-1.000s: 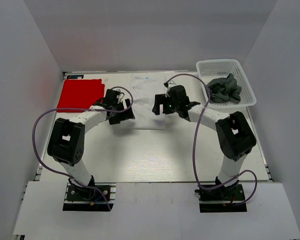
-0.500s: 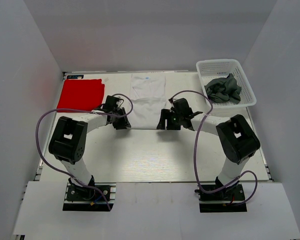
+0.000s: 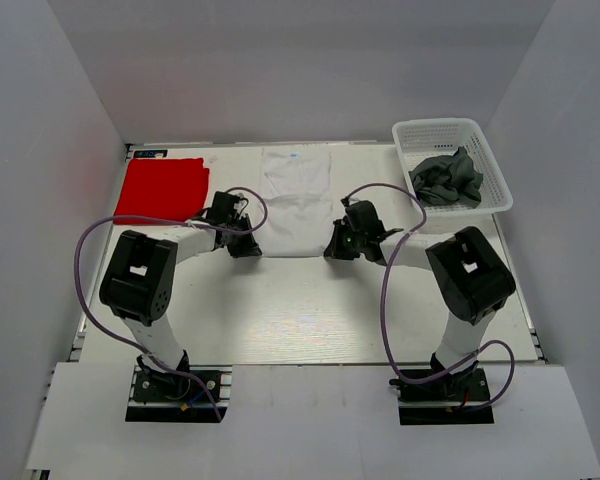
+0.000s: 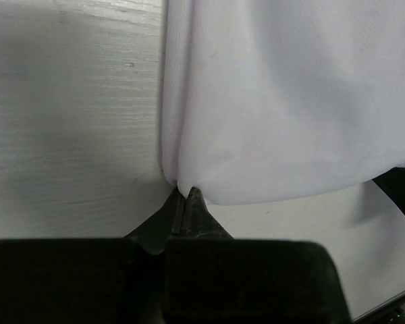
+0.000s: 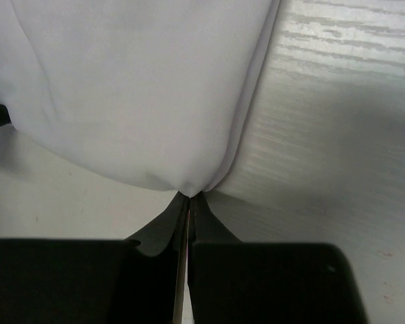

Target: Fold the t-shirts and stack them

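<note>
A white t-shirt lies flat at the back middle of the table. My left gripper is shut on its near left corner, and the wrist view shows the white t-shirt pinched at the tips of my left gripper. My right gripper is shut on the near right corner, with the white t-shirt bunched at the tips of my right gripper. A red t-shirt lies folded at the back left. A dark grey t-shirt sits crumpled in the basket.
The white lattice basket stands at the back right corner. Purple cables loop beside both arms. White walls close in the table on three sides.
Both grippers dropped to the near edge of the white t-shirt and closed on its two near corners; a second ago they hovered open above it.
</note>
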Available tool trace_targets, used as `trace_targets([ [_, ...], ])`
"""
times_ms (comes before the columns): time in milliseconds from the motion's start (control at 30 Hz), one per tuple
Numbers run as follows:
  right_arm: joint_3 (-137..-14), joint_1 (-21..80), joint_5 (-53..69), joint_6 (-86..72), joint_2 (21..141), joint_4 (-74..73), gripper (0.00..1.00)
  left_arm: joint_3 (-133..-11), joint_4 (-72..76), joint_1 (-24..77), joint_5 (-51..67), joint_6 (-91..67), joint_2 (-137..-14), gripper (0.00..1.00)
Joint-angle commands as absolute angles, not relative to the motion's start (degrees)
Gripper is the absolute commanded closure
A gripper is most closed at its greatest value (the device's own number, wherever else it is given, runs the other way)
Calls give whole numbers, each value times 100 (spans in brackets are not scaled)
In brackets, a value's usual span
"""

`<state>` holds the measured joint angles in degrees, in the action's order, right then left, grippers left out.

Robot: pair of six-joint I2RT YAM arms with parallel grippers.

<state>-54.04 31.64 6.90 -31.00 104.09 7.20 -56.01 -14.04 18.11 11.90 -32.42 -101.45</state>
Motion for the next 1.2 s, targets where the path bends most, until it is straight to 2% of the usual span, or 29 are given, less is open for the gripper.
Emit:
trace_targets([
  [0,-4932,3182,343,-2753,9994,1115,100,-5380,-1380,1819,1256,-3199,-9862,100],
  [167,-4457,3366,369,-2303,8933,959,100,-4940,-1380,1934,1362,-3199,-8994,100],
  [300,-4018,3603,473,-2364,7905,170,100,-4475,-1748,2065,1993,-3313,-8029,100],
  [433,-3771,3779,580,-2408,6883,-727,100,-4289,-2407,2179,2048,-3445,-6887,100],
  [600,-3981,3762,597,-2365,5767,-1414,100,-4289,-2751,2232,2283,-3568,-5820,100],
  [800,-4456,3744,492,-2250,5695,-1688,100,-4658,-2752,2232,2057,-3463,-5528,100],
  [933,-4552,3691,475,-2233,5923,-1398,100,-4878,-2664,2232,1451,-3515,-5581,100],
  [1167,-5263,3455,-175,-2197,6599,-1344,100,-5510,-2330,2127,1187,-3586,-6511,100],
])
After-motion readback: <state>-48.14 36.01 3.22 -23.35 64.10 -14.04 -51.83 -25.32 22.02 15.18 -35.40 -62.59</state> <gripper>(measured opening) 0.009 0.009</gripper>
